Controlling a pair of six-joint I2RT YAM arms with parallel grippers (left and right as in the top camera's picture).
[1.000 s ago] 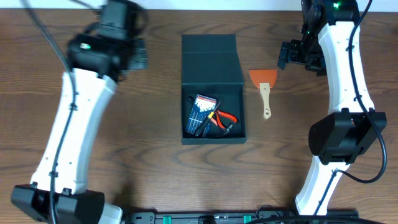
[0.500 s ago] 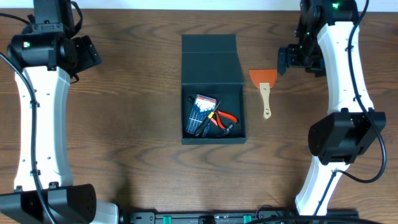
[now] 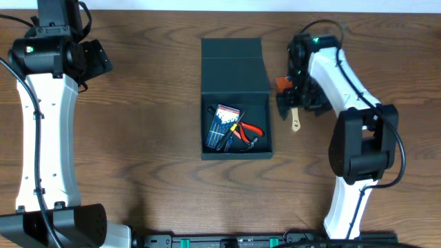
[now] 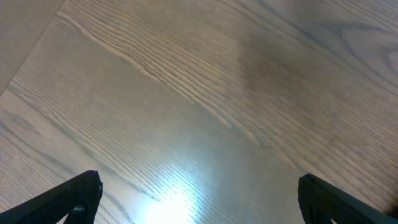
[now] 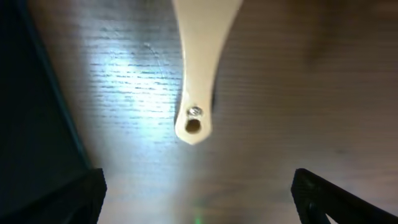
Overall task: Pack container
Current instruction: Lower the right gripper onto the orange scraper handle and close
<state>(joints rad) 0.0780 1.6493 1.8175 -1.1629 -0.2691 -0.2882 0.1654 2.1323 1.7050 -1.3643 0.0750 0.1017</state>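
Observation:
The dark teal-black container (image 3: 234, 69) sits open at the table's middle, its flap lid lying back. Inside lie a small blue screwdriver-set case (image 3: 222, 124) and red-handled pliers (image 3: 249, 130). A scraper (image 3: 296, 122) with an orange blade and a pale wooden handle lies just right of the container. My right gripper (image 3: 292, 98) is open and hovers over the scraper. In the right wrist view the handle (image 5: 198, 56) ends between my open fingers (image 5: 199, 199), untouched, with the container wall (image 5: 28, 93) at the left. My left gripper (image 3: 96, 58) is open and empty at the far left, over bare wood (image 4: 199, 199).
The wooden table (image 3: 151, 151) runs under everything. A dark rail (image 3: 234, 241) lies along the front edge between the two arm bases.
My right gripper has swung from the back right down and left to above the scraper. My left arm swung out to the far left a second ago and has since held still.

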